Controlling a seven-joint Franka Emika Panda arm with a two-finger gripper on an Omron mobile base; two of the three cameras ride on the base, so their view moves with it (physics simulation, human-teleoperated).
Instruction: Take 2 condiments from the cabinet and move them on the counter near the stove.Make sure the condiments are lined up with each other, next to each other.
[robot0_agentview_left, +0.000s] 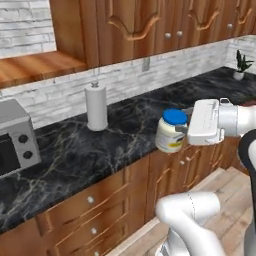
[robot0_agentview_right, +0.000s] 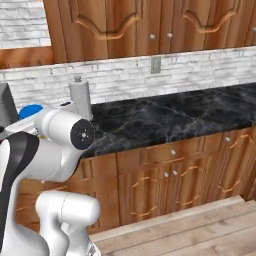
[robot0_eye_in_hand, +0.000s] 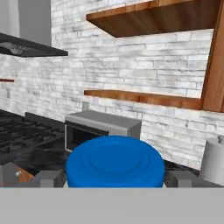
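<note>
At the right middle of the left base view, the gripper (robot0_agentview_left: 184, 129) holds the cream-white jar (robot0_agentview_left: 169, 134) with the blue lid from the side. The jar hangs upright in front of the edge of the counter (robot0_agentview_left: 125, 125), above the wooden drawer fronts (robot0_agentview_left: 90, 220) — it does not rest on the black marble. The jaws stand wide apart, one on each side of the jar, clamped on its body.

The hand view looks over the blue lid (robot0_eye_in_hand: 115, 165), which sits at the bottom centre, with a grey finger (robot0_eye_in_hand: 48, 178) at its left and another at its right. Behind it this view shows things that the base views give only partly: the grey microwave (robot0_eye_in_hand: 103, 129) at the centre, the dark grates of the stove (robot0_eye_in_hand: 26, 135) at the left, a dark range hood (robot0_eye_in_hand: 30, 46) at the upper left, and two wooden shelves (robot0_eye_in_hand: 144, 98) on the white brick wall.

In the left base view, the paper-towel roll (robot0_agentview_left: 96, 106) stands upright on the counter, well left of the jar, and the microwave is at the left edge. A small potted plant (robot0_agentview_left: 241, 66) is at the upper right corner.

In the right base view the arm covers nearly all of the jar — only a piece of the blue lid (robot0_agentview_right: 30, 111) shows at the left edge, near the paper-towel roll. The wall cabinet (robot0_agentview_right: 150, 27) runs along the top with its doors closed.
</note>
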